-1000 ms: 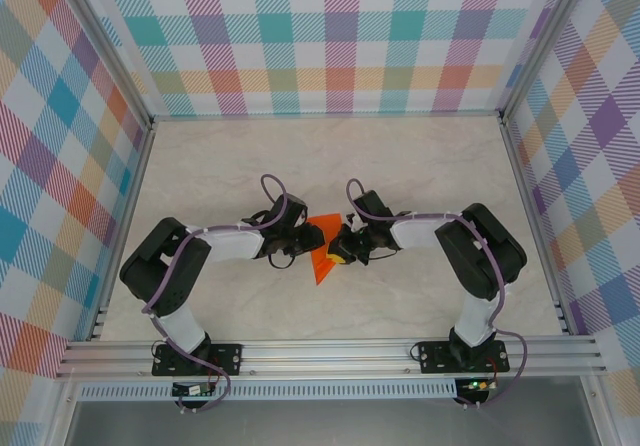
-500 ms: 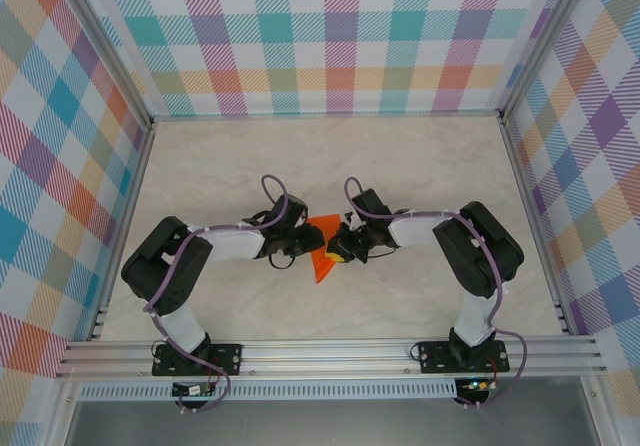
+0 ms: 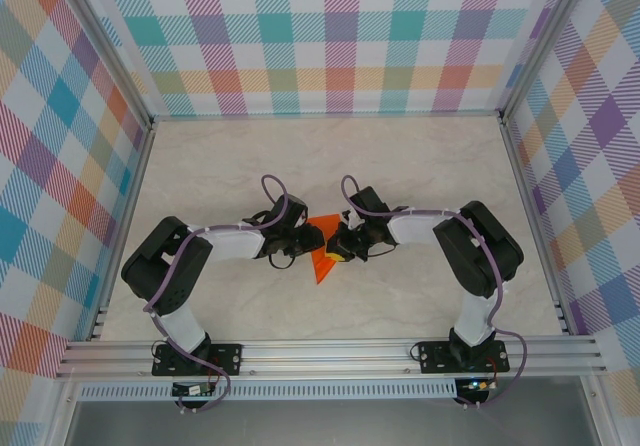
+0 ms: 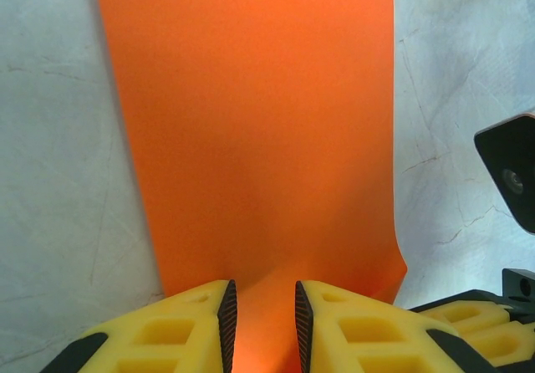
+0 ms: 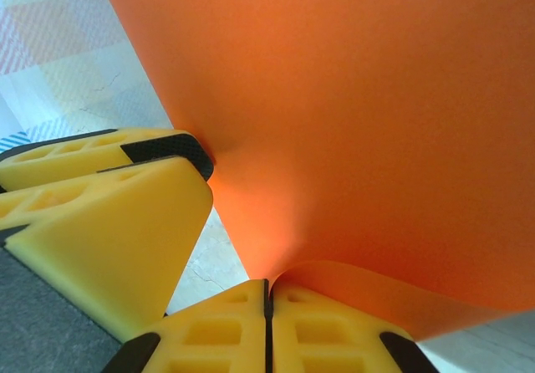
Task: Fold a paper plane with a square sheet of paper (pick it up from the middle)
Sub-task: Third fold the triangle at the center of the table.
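At table centre, the sheet of paper (image 3: 322, 261) sits between the two gripper heads, which face each other from left and right. From above it shows as a bright orange wedge, its point aimed toward the arm bases.

Left gripper (image 3: 313, 235): in the left wrist view (image 4: 261, 296) its yellow fingers (image 4: 188, 319) stand a narrow slit apart over the near edge of the paper (image 4: 251, 139). Orange shows through the slit, and the rest of the sheet runs away from the fingertips over the table (image 4: 50, 181). Whether the pads touch the paper cannot be told.

Right gripper (image 3: 337, 252): in the right wrist view (image 5: 268, 288) its fingers are pressed together, pinching a curled edge of the paper (image 5: 351, 122). The sheet extends from the pinch and meets the left gripper (image 5: 206, 171) fingertips at its far side.
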### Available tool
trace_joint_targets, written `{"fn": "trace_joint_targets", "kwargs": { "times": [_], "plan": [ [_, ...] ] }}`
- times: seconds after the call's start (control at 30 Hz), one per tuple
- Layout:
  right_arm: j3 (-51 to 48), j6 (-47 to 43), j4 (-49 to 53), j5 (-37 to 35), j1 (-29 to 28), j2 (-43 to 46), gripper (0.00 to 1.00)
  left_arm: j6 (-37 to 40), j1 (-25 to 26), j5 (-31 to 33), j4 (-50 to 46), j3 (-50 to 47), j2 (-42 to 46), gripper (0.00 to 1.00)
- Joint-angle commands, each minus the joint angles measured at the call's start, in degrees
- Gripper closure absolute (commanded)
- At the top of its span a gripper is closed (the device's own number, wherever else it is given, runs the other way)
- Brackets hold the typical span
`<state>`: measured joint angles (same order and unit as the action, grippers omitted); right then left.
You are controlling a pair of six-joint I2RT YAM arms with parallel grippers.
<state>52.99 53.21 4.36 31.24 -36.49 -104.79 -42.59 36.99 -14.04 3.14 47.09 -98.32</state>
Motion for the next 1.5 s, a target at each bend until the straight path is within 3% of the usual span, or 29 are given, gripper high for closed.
{"fn": "trace_joint_targets", "kwargs": {
  "times": [0.0, 0.97, 1.17, 1.33, 1.47],
  "plan": [
    [1.5, -2.2, 1.4, 1.6, -0.7, -1.6, 0.92, 0.1, 0.2, -0.8, 0.0, 0.0, -0.2, 0.73],
    [2.9, -3.6, 2.7, 0.9, -1.0, -4.7, 0.92, -0.4, 0.2, 1.2, -1.6, -0.5, 2.7, 0.73],
    [3.1, -3.6, 2.9, 1.0, -1.0, -5.3, 0.88, -0.8, 0.2, 4.8, -4.5, -1.7, 6.4, 0.73],
    [3.2, -3.9, 3.1, 0.9, -1.0, -5.5, 0.81, -1.2, 0.2, 5.1, -4.7, -4.0, 9.1, 0.73],
    [3.3, -4.0, 3.4, 0.8, -1.0, -5.6, 0.82, -0.8, 0.2, 4.2, -4.3, -5.4, 10.7, 0.73]
  ]
}}
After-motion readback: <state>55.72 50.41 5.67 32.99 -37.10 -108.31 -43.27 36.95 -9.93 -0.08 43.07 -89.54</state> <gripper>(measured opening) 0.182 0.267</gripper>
